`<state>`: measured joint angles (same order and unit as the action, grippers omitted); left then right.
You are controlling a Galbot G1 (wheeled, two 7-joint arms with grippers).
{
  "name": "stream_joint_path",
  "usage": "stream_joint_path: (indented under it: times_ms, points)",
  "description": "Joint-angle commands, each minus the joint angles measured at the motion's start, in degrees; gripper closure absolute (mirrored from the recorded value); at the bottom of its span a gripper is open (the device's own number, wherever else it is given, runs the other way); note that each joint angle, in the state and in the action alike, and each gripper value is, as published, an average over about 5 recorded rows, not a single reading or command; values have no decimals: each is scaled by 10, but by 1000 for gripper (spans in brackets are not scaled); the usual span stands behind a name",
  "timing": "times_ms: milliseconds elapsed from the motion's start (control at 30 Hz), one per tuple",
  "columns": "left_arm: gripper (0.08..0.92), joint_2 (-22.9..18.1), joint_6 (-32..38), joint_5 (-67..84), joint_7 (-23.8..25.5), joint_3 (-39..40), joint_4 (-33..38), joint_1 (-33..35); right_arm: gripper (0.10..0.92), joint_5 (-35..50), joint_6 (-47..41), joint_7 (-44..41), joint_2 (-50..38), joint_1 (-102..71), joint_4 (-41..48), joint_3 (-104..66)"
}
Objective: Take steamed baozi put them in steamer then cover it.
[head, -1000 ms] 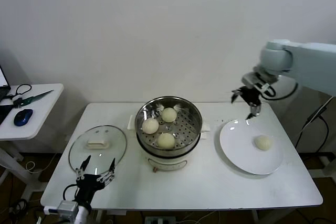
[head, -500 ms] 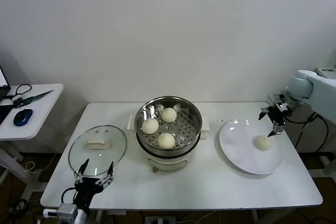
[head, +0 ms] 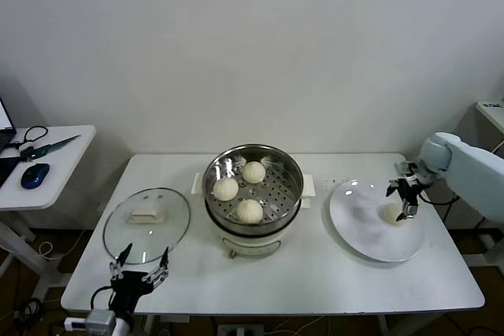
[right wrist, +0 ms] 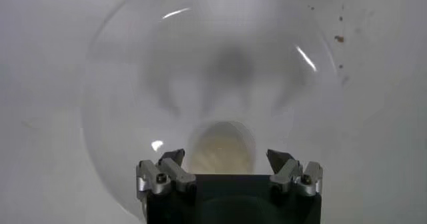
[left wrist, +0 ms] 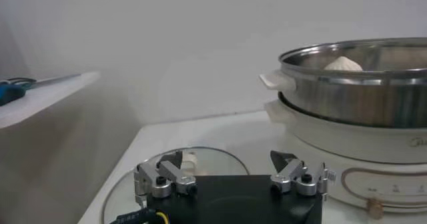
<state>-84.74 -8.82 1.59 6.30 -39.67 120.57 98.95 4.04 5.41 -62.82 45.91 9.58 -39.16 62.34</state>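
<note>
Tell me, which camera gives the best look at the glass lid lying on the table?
The head view: the whole cover shows, flat on the table left of the steamer, handle up. The left wrist view catches only its far part behind the left gripper. The right wrist view misses it.

Plate's baozi [right wrist: 221,149] blurred, partly behind right gripper [right wrist: 227,157].
</note>
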Motion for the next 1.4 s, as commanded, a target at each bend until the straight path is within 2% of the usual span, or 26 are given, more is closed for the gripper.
stream_joint_path:
  times_ms: [33, 433, 733, 867, 1033, 1233, 1400]
  points:
    - [177, 0, 2, -3, 0, 2, -4, 0, 203, -44, 11, 2, 23, -50, 76, -68]
    - [177, 0, 4, -5, -2, -1, -6, -1, 205, -66, 20, 6, 42, -56, 99, -92]
    - [177, 0, 2, -9, -3, -2, -4, -2, 317, -32, 11, 5, 30, -20, 51, -59]
    - [177, -1, 1, -9, -3, -2, -1, -1, 334, 40, -5, 1, -1, 58, -29, 35]
    - [177, -1, 0, -11, -2, -1, -2, -4, 338, 178, -48, 4, -31, 259, -186, 225]
    - [177, -2, -4, -17, -1, 5, 0, -10, 338, 327, -111, 17, 18, 487, -330, 376]
    - [177, -2, -8, -16, -1, 4, 3, -16, 338, 426, -185, 74, 68, 553, -446, 391]
